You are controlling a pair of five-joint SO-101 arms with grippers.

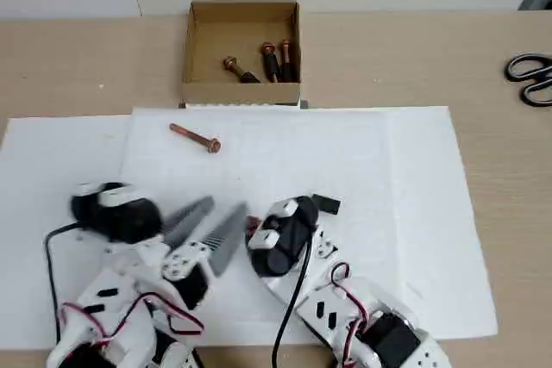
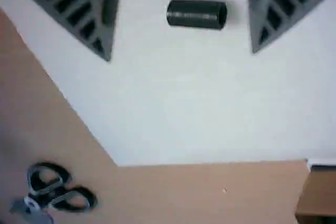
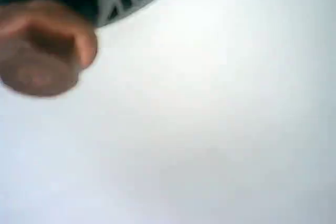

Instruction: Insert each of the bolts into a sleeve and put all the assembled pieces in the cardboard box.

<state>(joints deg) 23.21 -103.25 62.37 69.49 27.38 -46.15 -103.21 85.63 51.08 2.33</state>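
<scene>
While the left gripper hangs over the white paper sheet with its grey ribbed fingers spread wide, a short black cylindrical sleeve lies on the paper, framed between them in the left wrist view. The right gripper clasps a copper-coloured bolt. Another long copper bolt lies loose near the brown cardboard box, which holds three sleeved bolts.

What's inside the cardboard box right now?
Three copper-headed bolts in dark sleeves lie in the cardboard box, toward its right side; its near wall hides the sleeves' lower ends.
</scene>
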